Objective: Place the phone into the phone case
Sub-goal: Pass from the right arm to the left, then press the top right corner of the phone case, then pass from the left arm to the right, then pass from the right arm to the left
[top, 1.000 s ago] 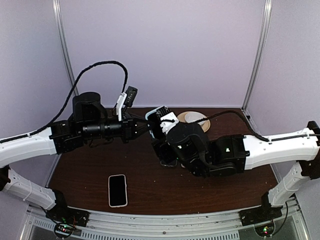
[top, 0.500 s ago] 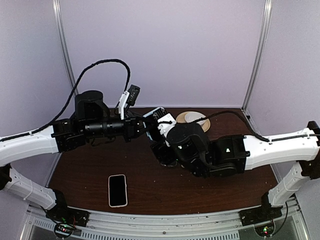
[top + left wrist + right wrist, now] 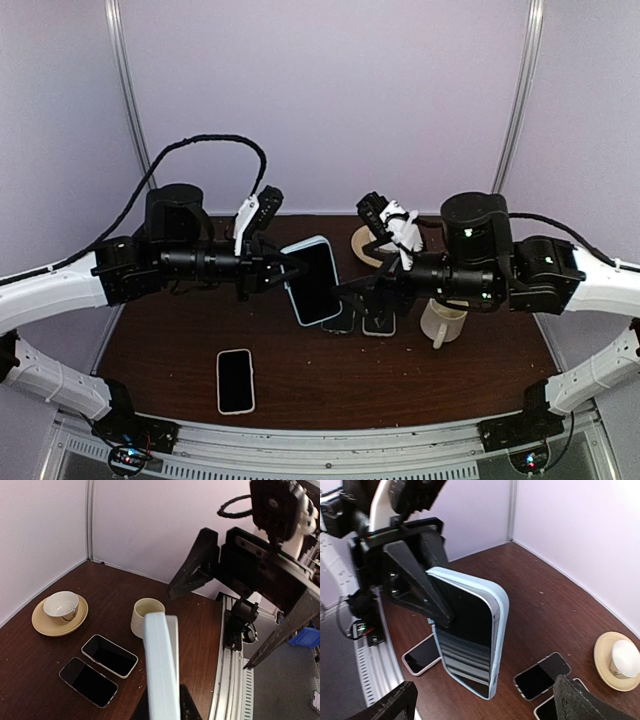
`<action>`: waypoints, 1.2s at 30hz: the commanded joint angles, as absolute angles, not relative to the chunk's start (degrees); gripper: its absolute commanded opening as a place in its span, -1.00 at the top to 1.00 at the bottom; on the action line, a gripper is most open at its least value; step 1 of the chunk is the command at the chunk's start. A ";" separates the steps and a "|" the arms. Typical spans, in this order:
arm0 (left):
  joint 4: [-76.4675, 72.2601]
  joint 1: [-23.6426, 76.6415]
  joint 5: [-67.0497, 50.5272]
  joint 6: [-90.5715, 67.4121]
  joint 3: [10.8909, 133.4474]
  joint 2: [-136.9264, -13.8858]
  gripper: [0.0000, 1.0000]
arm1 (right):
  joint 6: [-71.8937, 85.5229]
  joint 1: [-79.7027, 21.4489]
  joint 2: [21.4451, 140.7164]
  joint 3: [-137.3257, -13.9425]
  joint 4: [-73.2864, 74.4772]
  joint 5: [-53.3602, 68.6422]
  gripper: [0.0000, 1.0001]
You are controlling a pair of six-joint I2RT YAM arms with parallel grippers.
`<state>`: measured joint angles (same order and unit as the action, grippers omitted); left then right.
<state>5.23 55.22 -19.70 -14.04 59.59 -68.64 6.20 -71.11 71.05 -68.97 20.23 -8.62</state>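
A light blue phone case (image 3: 312,280) with the dark-screened phone (image 3: 467,630) seated in it hangs above the table. My left gripper (image 3: 283,272) is shut on the case's edge. In the left wrist view the case (image 3: 160,670) shows edge-on, with the phone's grey side (image 3: 173,640) beside it. In the right wrist view the phone's silver rim stands slightly proud along the case's (image 3: 501,625) upper right edge. My right gripper (image 3: 372,288) is wide open just right of the case and holds nothing. Its own view shows the gripper (image 3: 485,692) with its fingers either side of the case's lower end, apart from it.
Two phones (image 3: 340,320) (image 3: 378,322) lie side by side mid-table under the grippers. A white-rimmed phone (image 3: 235,380) lies front left. A cream mug (image 3: 440,322) stands to the right, and a saucer with a cup (image 3: 365,243) at the back.
My right arm has swung back to the right and its gripper has opened wide, off the case. My left gripper has turned the case so the screen shows.
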 commanded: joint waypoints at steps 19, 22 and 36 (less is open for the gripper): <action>6.15 60.19 -37.55 -0.60 63.04 -65.63 1.00 | 5.05 -66.43 72.85 -70.59 13.53 26.14 1.00; 6.19 60.27 -37.66 -0.53 63.11 -65.81 1.00 | 5.55 -66.28 71.70 -70.16 12.63 26.15 1.00; 0.35 60.26 -32.23 -7.94 57.47 -66.64 0.20 | 6.86 -66.27 68.05 -70.66 5.33 28.74 1.00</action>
<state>5.56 60.12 -31.14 -4.80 57.47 -65.69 5.98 -66.48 70.54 -68.75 12.67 26.94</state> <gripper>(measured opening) 0.540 0.069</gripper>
